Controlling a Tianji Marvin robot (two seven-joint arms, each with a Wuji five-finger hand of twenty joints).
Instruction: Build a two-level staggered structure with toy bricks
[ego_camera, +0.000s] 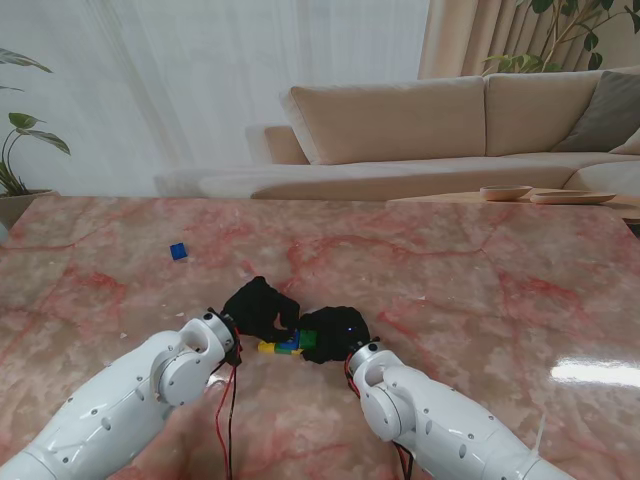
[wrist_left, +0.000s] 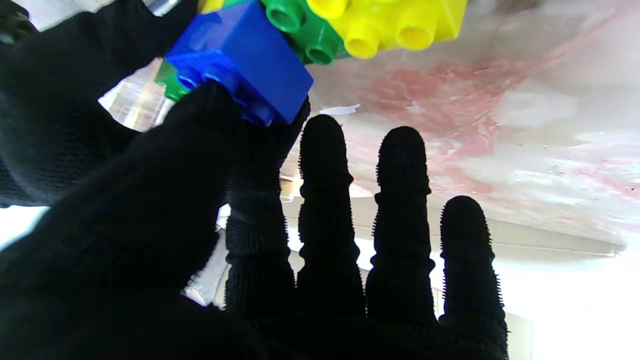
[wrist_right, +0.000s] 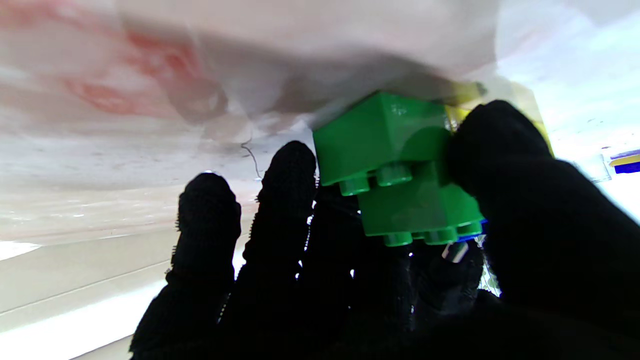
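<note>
From the stand view, both black-gloved hands meet near me at the middle of the pink marble tabletop (ego_camera: 480, 280). The left hand (ego_camera: 260, 306) and the right hand (ego_camera: 335, 333) crowd a small brick cluster (ego_camera: 288, 345) that shows only as slivers of yellow, blue and green between them. A lone blue brick (ego_camera: 178, 251) lies well apart, farther from me and to the left. A beige sofa (ego_camera: 420, 125) stands beyond the tabletop.

The left wrist view opens up what the stand view hides: a blue brick (wrist_left: 245, 62) with studs is pinched between the left hand's (wrist_left: 210, 240) thumb and index finger, and it touches a green brick (wrist_left: 300, 30), with a yellow brick (wrist_left: 395, 25) just beside that. The other three fingers (wrist_left: 325, 200) stand straight and apart, touching nothing.

The right wrist view shows the far side of the cluster: two green bricks (wrist_right: 400, 170) stacked with an offset, one overhanging the other, a yellow edge behind them and a sliver of blue at one corner. The right hand (wrist_right: 360, 280) grips this stack, thumb pressed on one face and fingers (wrist_right: 287, 200) curled beside the other; the outer fingers stay free.
</note>
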